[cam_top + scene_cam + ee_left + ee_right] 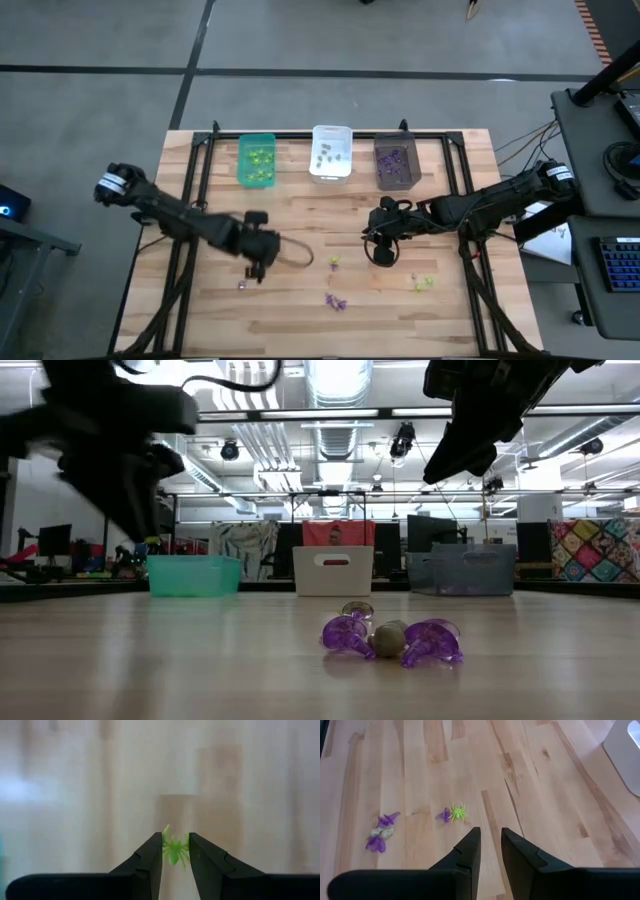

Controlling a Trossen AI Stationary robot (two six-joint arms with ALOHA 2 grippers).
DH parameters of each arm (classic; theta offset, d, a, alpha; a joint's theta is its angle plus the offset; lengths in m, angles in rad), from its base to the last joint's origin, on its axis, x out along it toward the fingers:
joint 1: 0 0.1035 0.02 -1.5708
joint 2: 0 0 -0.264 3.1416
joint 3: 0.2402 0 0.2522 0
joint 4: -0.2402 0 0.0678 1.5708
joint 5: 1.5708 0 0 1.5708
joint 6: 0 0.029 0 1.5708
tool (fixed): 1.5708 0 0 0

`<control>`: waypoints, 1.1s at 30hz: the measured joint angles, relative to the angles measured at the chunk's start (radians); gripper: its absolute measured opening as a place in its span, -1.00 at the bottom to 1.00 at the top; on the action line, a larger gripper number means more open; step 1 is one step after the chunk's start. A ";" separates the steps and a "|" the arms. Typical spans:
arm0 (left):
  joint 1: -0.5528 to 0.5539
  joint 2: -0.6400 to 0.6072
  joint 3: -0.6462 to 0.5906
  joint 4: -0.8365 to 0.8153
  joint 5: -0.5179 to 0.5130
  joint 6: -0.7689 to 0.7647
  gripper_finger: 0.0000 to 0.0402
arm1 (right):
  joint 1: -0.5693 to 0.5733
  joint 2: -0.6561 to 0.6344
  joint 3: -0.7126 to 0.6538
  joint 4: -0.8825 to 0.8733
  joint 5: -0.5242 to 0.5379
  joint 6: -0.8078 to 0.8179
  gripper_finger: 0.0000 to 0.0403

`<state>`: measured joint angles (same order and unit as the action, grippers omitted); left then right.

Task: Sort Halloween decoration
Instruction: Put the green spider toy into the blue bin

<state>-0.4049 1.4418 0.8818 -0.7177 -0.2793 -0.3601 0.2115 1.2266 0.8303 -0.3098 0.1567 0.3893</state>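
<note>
My left gripper [256,268] [175,840] hangs over the table's near left part, shut on a yellow-green spider trinket [174,850]. My right gripper [380,250] [490,836] waits above the middle of the table, open by a narrow gap with nothing between its fingers. Loose trinkets lie on the wood: a yellow-green one beside a purple one [454,812], a purple and greyish cluster [390,638] [336,302], a yellow-green one [423,284] and a tiny greyish one [241,285]. At the far edge stand the green [257,160], white [331,152] and dark grey [396,163] bins. My left gripper pinches the yellow-green spider trinket by its body [173,852] between its two fingertips. Its legs stick out above and below the fingertips. The fingers point steeply down from above. The trinket is lifted clear of the table.
The three bins hold sorted trinkets and stand side by side along the far edge. Bare wood lies between them and the arms. A black frame rail [205,150] borders the table, and a desk with a keyboard [620,270] stands beyond the right edge.
</note>
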 joint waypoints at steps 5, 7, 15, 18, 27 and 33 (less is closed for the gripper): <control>0.201 -0.043 0.033 -0.070 -0.001 0.220 -0.62 | 0.000 0.000 0.000 -0.001 0.000 0.000 -0.66; 0.299 -0.063 0.046 -0.078 -0.001 0.297 -0.62 | 0.000 0.000 0.000 -0.001 0.000 -0.007 -0.66; 0.790 -0.105 0.144 -0.095 -0.002 0.401 -0.62 | 0.000 0.000 0.000 -0.001 -0.001 -0.008 -0.66; 0.991 -0.090 0.169 -0.071 0.001 0.373 -0.62 | 0.000 0.000 0.000 0.000 0.000 -0.008 -0.66; 1.350 0.029 0.185 0.001 0.269 0.316 -0.62 | 0.000 0.000 0.000 0.000 0.001 -0.009 -0.66; 1.364 0.077 0.185 0.036 0.263 0.342 -0.62 | 0.000 0.000 0.000 0.000 0.002 -0.009 -0.66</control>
<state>0.9592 1.5187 1.0664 -0.6815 -0.0166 -0.0185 0.2111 1.2266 0.8303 -0.3096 0.1584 0.3805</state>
